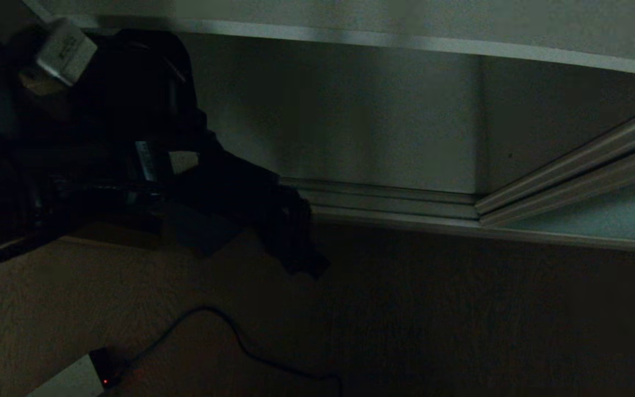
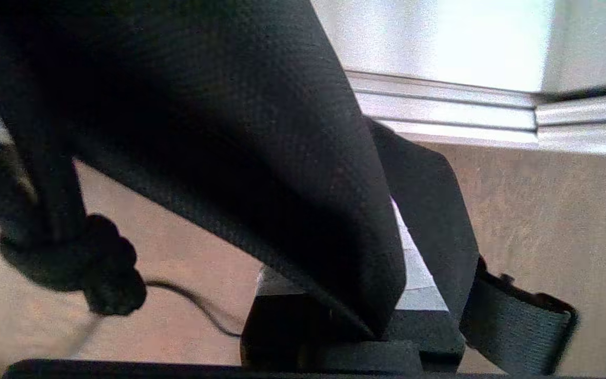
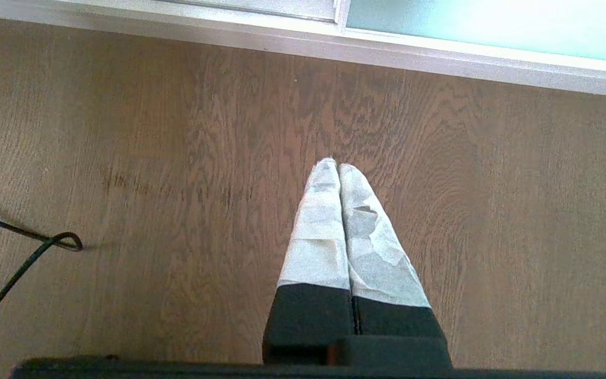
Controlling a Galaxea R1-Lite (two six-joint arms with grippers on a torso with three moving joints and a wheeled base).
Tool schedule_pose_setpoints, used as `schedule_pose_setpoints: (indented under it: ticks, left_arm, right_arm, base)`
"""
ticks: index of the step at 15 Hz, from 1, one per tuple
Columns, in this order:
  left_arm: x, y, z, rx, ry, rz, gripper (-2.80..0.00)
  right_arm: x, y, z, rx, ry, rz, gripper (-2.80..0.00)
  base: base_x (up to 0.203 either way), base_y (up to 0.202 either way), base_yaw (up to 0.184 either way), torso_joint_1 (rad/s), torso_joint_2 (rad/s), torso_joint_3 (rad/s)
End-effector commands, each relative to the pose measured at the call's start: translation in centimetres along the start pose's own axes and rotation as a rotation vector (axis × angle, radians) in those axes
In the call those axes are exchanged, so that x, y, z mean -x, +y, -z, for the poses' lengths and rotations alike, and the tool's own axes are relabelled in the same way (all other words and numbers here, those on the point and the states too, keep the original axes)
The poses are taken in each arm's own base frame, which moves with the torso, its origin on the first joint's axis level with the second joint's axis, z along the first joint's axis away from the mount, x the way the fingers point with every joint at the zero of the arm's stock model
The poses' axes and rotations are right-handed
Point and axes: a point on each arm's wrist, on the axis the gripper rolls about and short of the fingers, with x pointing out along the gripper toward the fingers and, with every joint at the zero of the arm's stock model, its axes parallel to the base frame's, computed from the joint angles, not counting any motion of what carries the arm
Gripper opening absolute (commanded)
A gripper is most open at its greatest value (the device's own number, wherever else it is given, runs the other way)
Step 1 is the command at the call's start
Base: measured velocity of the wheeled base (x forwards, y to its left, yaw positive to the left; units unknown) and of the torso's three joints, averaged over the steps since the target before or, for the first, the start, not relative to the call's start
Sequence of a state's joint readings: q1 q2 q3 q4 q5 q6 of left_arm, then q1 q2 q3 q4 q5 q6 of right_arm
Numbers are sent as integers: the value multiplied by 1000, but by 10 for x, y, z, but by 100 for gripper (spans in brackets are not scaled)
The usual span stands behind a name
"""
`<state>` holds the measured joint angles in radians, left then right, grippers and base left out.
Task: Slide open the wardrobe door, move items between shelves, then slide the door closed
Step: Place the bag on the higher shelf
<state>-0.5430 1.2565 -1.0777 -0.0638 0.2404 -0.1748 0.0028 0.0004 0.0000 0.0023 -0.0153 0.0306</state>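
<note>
Here, my left gripper (image 2: 366, 316) is pinched shut on the black bag (image 2: 240, 137), which hangs from it above the wooden floor (image 1: 461, 320) just in front of the open wardrobe, its strap (image 2: 513, 331) dangling. My right gripper (image 3: 339, 210) hangs idle over the floor, pressed together and empty. I judge I am mid-transfer; next I must carry the bag onto a shelf (image 1: 461, 38) without snagging the strap.

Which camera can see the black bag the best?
The left wrist view: the black bag fills it, with woven cloth and strap plain, pinched in the left pincer. The head view shows it only as a dark shape hanging over the floor. The right wrist view shows none of it.
</note>
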Motion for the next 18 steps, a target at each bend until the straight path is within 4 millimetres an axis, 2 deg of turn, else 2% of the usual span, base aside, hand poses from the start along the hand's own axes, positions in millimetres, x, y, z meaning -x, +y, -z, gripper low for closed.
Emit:
schedule_pose_setpoints:
  ticks: [1,4,6,9,13,18]
  left_arm:
    - [31,5,-11,-5,-65,11,-280]
    - [63,13,-22,-109,-100,8,-280]
    - [84,18,-36,-190,-141,-15,-280]
    - [105,21,-62,-184,-222,12,-280]
    - [110,25,-76,-175,-271,-8,-280]
    - [111,27,-79,-175,-285,-51,-280]
  right_arm:
    - [0,0,0,0,-3,0,-280]
    - [0,0,0,0,-3,0,-280]
    - [0,0,0,0,-3,1,-280]
    - [0,0,0,0,-3,0,-280]
    - [0,0,1,0,-1,0,-280]
    - [0,0,0,0,-3,0,-280]
  base:
    - [0,0,0,0,0,0]
    - [0,0,0,0,0,0]
    - [0,0,0,0,0,0]
    - [0,0,0,0,0,0]
    - [0,0,0,0,0,0]
    - [0,0,0,0,0,0]
